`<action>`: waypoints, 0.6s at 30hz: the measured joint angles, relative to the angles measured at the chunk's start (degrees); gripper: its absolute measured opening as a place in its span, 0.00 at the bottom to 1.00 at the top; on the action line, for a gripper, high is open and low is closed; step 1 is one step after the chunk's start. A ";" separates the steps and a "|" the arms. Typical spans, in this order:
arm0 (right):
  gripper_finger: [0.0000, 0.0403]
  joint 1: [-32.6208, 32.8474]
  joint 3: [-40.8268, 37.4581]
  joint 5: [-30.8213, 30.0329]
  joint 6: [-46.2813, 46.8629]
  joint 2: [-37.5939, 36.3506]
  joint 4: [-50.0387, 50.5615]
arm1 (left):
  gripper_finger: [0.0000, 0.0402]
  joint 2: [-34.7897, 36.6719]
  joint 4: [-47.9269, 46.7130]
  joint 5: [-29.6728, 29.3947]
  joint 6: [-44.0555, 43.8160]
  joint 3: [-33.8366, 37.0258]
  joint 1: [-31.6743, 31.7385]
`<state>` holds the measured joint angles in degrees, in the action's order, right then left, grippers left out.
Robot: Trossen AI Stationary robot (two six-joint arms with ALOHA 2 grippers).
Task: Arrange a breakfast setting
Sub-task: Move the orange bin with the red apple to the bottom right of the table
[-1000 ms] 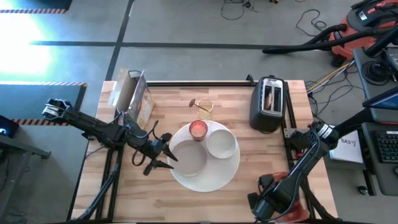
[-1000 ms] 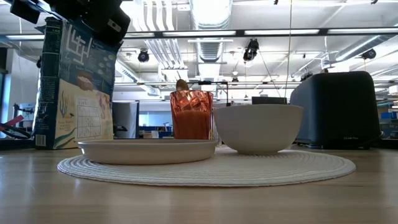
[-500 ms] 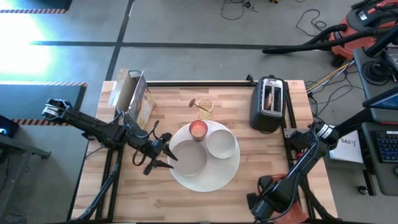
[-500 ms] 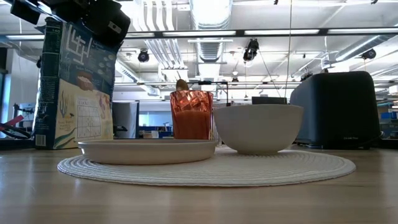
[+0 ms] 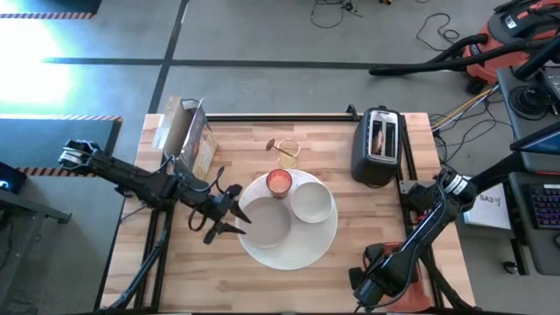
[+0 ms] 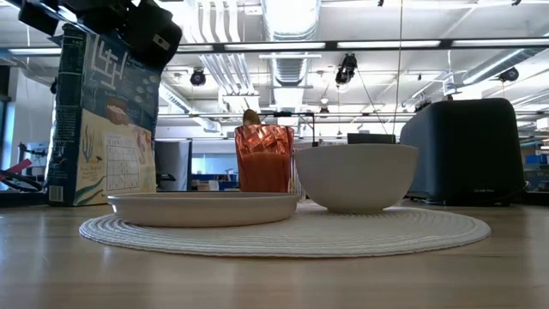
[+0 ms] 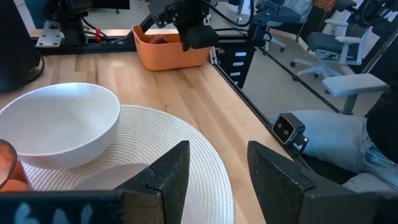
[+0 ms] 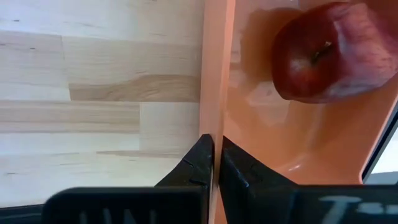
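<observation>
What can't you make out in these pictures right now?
- Toaster slots: low view, its own body hides them.
- Apple: right wrist view, cut by the top edge, in the orange bin the right pincer clamps.
- Smaller plate: left wrist view, mostly behind the open left pincer.

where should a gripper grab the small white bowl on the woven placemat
Grip the small white bowl by its rim, one finger inside, one outside, coming from above on its right side. It sits upright and open, and the pink-red cup crowds its left.
</observation>
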<state>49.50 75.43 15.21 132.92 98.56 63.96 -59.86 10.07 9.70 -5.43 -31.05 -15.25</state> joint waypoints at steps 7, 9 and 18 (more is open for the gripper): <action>0.12 0.00 1.50 0.20 -4.44 0.00 -0.44 | 0.36 0.00 -0.10 1.83 -1.02 0.00 1.32; 0.17 0.00 2.29 0.28 -6.10 0.00 -0.39 | 0.36 0.00 -0.18 1.83 -1.05 0.00 1.32; 0.37 -0.12 4.37 0.29 -10.90 -0.55 0.05 | 0.36 0.10 0.51 1.87 -1.29 0.00 1.52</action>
<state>49.38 79.80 15.50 122.02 98.01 64.01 -59.76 10.58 11.57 -6.72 -31.05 -13.74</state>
